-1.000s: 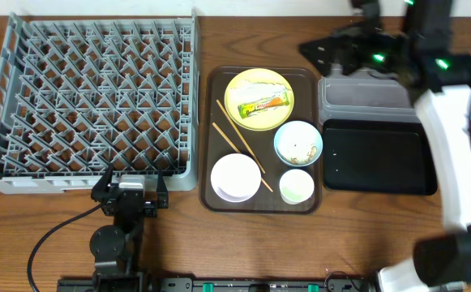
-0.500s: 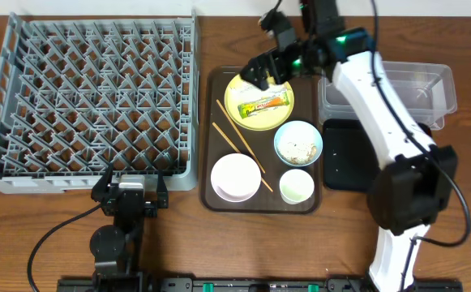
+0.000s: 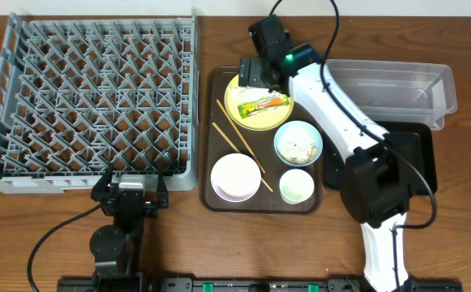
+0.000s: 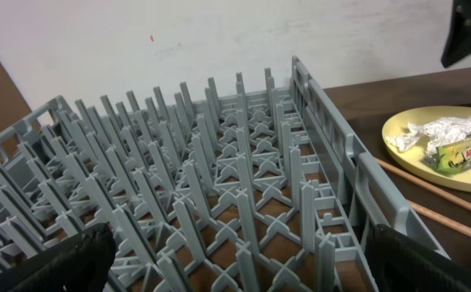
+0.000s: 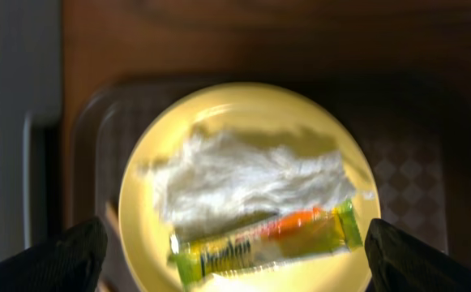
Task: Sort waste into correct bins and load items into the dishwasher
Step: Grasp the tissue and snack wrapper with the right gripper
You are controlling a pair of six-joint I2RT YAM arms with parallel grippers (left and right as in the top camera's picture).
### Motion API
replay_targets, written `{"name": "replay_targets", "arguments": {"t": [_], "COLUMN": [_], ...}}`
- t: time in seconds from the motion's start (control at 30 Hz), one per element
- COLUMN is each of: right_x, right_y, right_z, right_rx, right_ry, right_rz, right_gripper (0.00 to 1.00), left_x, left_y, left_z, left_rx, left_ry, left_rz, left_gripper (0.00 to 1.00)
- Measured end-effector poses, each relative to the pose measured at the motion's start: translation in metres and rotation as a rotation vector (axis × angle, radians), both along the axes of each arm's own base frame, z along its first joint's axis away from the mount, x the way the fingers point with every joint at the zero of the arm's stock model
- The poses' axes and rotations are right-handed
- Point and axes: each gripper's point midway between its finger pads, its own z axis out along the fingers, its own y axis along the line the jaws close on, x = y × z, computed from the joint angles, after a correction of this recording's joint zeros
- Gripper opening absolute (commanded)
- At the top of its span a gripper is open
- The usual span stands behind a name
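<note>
A grey rack [image 3: 89, 97] fills the table's left side. Just right of it, a brown tray [image 3: 261, 204] carries the dishes. Farther right sit a clear tub [image 3: 397, 81] and, nearer the front, a black tray [image 3: 426, 162]. The left gripper [image 3: 131, 180] rests at the rack's near edge, fingers spread and holding nothing. The right gripper [image 3: 257, 75] hovers over the far rim of the yellow plate [image 3: 239, 109], fingers spread and holding nothing. Nearer the front are a white bowl [image 3: 235, 177], a blue bowl [image 3: 298, 144] holding rice scraps [image 3: 300, 149], a cup [image 3: 297, 186] and two chopsticks [image 3: 235, 142]. Crumpled paper [image 5: 243, 174] and a wrapper [image 5: 267, 235] lie touching on the plate.
</note>
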Motion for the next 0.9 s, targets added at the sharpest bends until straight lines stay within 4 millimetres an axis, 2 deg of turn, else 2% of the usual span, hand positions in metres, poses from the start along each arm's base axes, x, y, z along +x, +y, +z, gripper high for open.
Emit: {"name": "replay_targets", "arguments": {"t": [0.13,0.3,0.4,0.57,0.77,0.9], "right_x": [0.008,0.005,0.003,0.002,0.000,-0.005], "right_y": [-0.002,-0.002,-0.001,0.000,0.000,-0.002], "right_z": [-0.012,-0.054,-0.070,-0.073,-0.075,-0.084], "right_rx": [0.019,0.046,0.062,0.082,0.087,0.081], "right_ry": [-0.016,0.062,0.097,0.108,0.118,0.134], "right_rz": [-0.154,-0.272,-0.311,-0.337,-0.348,-0.355], "right_gripper": [0.99,0.99,0.99,0.99,0.88,0.80], "left_x": [0.000,0.000,0.000,0.000,0.000,0.000], "left_y": [0.000,0.000,0.000,0.000,0.000,0.000], "left_z": [0.000,0.000,0.000,0.000,0.000,0.000], "left_rx": [0.000,0.000,0.000,0.000,0.000,0.000], "left_ry": [0.000,0.000,0.000,0.000,0.000,0.000], "left_rz": [0.000,0.000,0.000,0.000,0.000,0.000], "left_gripper": [0.99,0.99,0.99,0.99,0.99,0.99]}}
